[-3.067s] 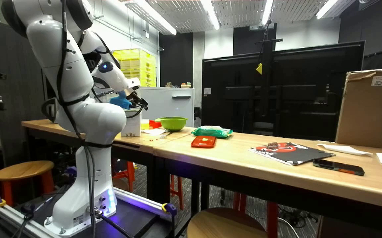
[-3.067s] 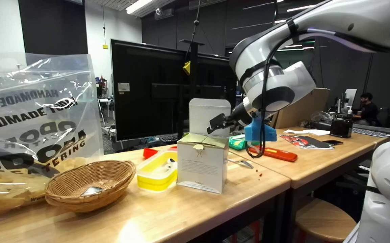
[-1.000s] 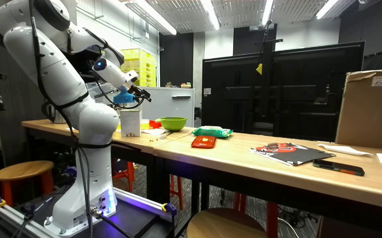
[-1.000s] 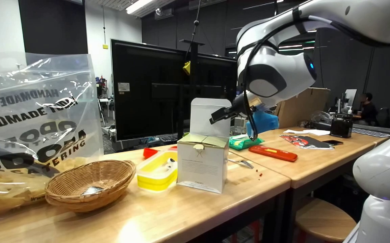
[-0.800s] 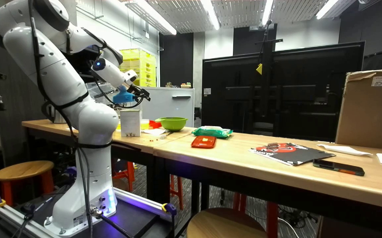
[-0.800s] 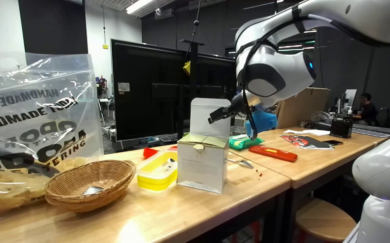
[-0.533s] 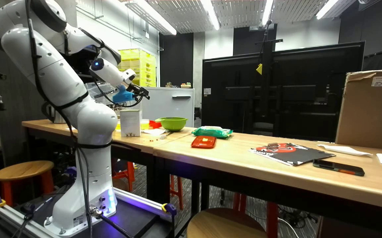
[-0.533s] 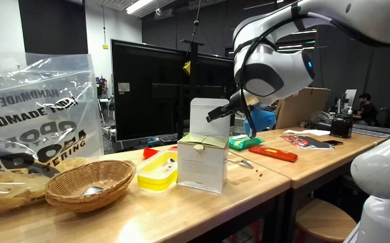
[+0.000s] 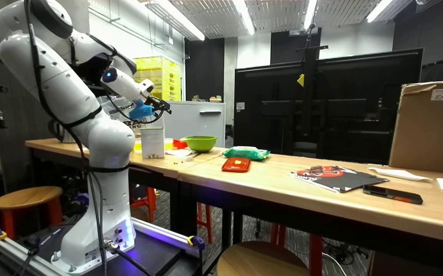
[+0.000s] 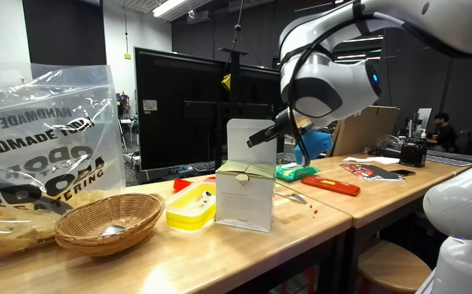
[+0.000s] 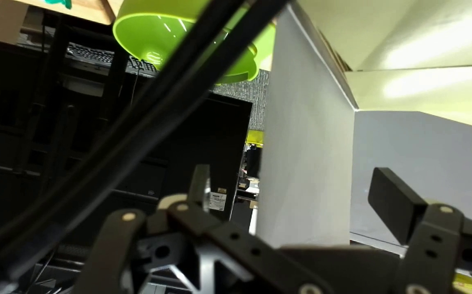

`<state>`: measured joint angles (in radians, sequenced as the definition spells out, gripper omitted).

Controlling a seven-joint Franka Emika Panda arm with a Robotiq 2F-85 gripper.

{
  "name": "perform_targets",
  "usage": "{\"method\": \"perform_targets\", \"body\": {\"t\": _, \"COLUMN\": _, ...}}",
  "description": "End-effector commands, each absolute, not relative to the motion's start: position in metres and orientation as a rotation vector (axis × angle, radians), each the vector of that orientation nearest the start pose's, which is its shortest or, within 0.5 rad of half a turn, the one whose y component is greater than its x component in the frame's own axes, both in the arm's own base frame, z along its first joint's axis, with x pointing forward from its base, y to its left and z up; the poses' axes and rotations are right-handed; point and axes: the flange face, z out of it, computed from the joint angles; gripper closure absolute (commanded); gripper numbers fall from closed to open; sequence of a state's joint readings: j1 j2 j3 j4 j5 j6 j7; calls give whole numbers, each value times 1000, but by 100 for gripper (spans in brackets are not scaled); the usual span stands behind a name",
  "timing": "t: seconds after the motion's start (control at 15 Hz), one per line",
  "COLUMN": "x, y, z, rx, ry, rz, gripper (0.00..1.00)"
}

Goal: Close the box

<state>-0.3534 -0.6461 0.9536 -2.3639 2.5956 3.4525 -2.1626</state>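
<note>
The white box [image 10: 242, 204] stands upright on the table in both exterior views [image 9: 152, 143]. Greenish-gold inner flaps [image 10: 246, 168] lie folded across its top, and its lid [image 10: 256, 154] stands up at the far side. My gripper [image 10: 256, 139] is above the box, in front of the lid in that view. It also shows in the other exterior angle [image 9: 166, 107]. In the wrist view, my gripper [image 11: 293, 183] is open and the lid [image 11: 309, 163] shows between the spread fingers. Whether a finger touches the lid cannot be told.
A yellow container [image 10: 191, 220] stands close beside the box, with a wicker basket [image 10: 109, 237] and plastic bag [image 10: 48, 122] beyond. A green bowl [image 9: 202, 143], fork [image 10: 297, 198], red case [image 10: 329, 185] and green packet [image 10: 295, 172] lie on the far side.
The arm's elbow has drawn back and my gripper has risen over three seconds. In the last half second it has shifted slightly toward the basket side, and the box and lid have turned slightly.
</note>
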Motion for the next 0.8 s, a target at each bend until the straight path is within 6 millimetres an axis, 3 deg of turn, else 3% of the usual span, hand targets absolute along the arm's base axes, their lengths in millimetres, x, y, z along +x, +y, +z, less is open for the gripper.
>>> {"method": "perform_targets", "body": {"t": 0.0, "x": 316, "y": 191, "z": 466, "rx": -2810, "ry": -366, "rz": -1694, "gripper": 0}}
{"method": "perform_targets", "body": {"t": 0.73, "x": 308, "y": 201, "z": 444, "rx": -2858, "ry": -443, "rz": -1689, "gripper": 0}}
